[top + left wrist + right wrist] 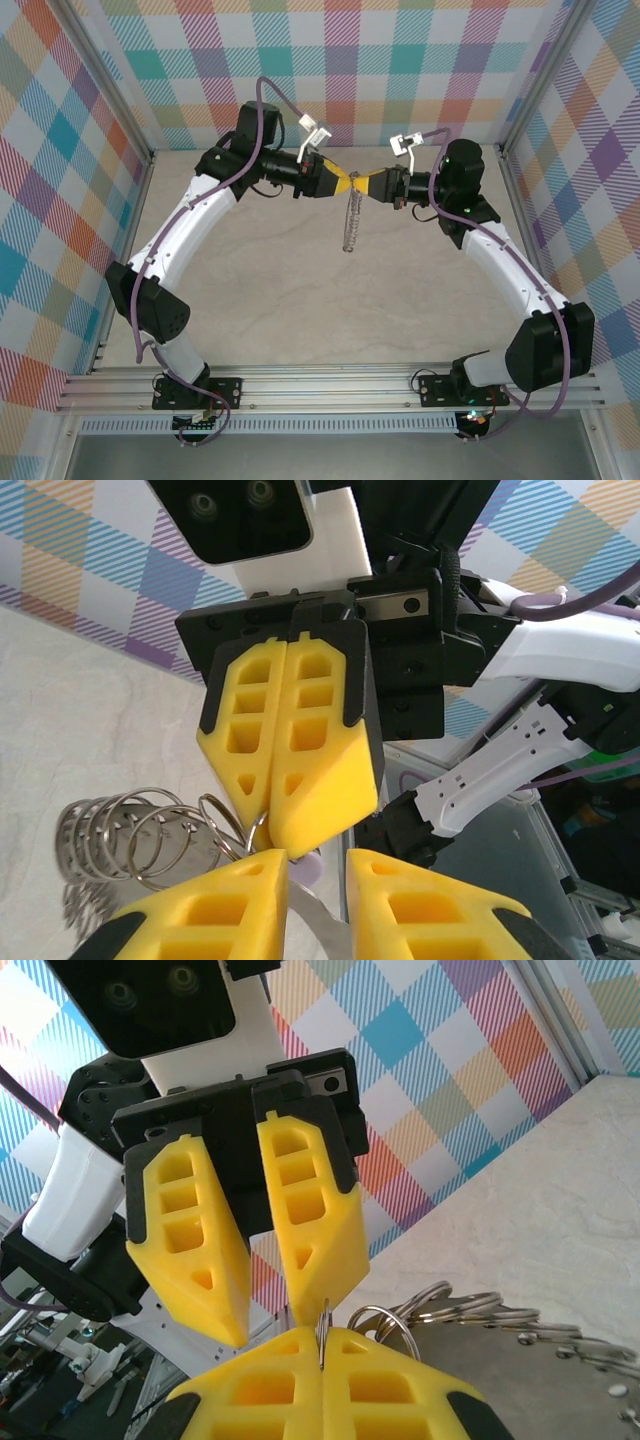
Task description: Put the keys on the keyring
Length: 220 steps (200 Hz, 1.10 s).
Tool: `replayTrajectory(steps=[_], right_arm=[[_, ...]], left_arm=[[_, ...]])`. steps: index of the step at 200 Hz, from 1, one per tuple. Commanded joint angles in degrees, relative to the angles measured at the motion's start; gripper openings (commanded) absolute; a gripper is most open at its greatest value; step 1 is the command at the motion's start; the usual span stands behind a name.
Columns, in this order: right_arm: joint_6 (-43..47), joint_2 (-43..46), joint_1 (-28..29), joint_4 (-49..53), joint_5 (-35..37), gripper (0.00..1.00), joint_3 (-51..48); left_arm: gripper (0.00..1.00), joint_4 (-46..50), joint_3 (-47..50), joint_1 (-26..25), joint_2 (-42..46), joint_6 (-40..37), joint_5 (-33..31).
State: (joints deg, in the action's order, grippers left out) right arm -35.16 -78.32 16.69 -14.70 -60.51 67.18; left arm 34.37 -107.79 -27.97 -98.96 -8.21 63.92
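- Left gripper [347, 182] reaches in from 9 o'clock with its jaws a little apart. As far as I can tell it is nipping nothing, though a lilac scrap shows between its fingertips in the left wrist view.
- Right gripper [322, 1348] comes in from 3 o'clock, pressed together on one thin wire loop of the keyring [350, 228]. The other loops dangle toward 6 o'clock over the table [300, 310].
- Only the keyring is held up, with the grippers nose to nose, so the picking-up looks unfinished.
- Empty left fingertips and pinched loop are touching or just beside each other; I cannot tell whether the key is threaded yet.
- Left to do, by my judgement: get hold of the key, work it onto the loop, then let go.
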Motion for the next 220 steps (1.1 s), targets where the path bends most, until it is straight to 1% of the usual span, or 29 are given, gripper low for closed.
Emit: replayTrajectory(steps=[1, 62, 84, 101, 114, 161, 170, 180, 184, 191, 220], right_arm=[[-0.87, -0.27, 0.07, -4.37, -0.38, 0.00, -0.55], [-1.23, 0.04, 0.09, -4.99, 0.04, 0.00, -1.07], [-1.32, 0.01, 0.10, -5.06, 0.21, 0.00, -1.17], [-1.41, 0.01, 0.14, -5.21, 0.31, 0.00, -1.26], [-1.34, 0.10, 0.08, -5.10, 0.35, 0.00, -1.26], [-0.83, 0.62, -0.11, -3.73, 1.38, 0.00, -1.05], [-1.09, 1.05, -0.39, -3.66, 2.00, 0.05, -1.16], [-1.58, 1.73, -0.75, -4.22, 2.71, 0.06, -1.42], [-1.81, 1.96, -0.86, -4.62, 2.71, 0.05, -1.52], [-2.22, 2.19, -1.04, -5.05, 2.80, 0.00, -1.57], [-3.33, 2.21, -1.04, -6.62, 2.12, 0.00, -1.91]], left_arm=[[0.21, -1.15, -0.14, -0.68, -0.36, 0.43, 1.65], [0.18, -1.85, -0.34, -1.91, -1.32, 1.09, 1.91], [0.13, -1.59, -0.32, -2.16, -1.27, 0.87, 2.19], [0.04, -1.38, -0.21, -2.35, -1.35, 0.74, 2.45], [0.00, -1.46, -0.23, -2.35, -1.23, 0.73, 2.50], [0.00, -2.64, 0.42, -2.44, -0.48, 1.12, 2.07], [0.00, -3.48, 0.86, -2.40, -0.08, 1.50, 1.78], [0.00, -4.74, 1.50, -2.44, 0.42, 2.05, 1.27], [0.00, -5.29, 1.81, -2.44, 0.66, 2.26, 1.09], [0.00, -6.24, 2.27, -2.44, 1.01, 2.86, 0.87], [0.00, -8.18, 2.78, -2.44, 1.55, 4.27, 0.56]])
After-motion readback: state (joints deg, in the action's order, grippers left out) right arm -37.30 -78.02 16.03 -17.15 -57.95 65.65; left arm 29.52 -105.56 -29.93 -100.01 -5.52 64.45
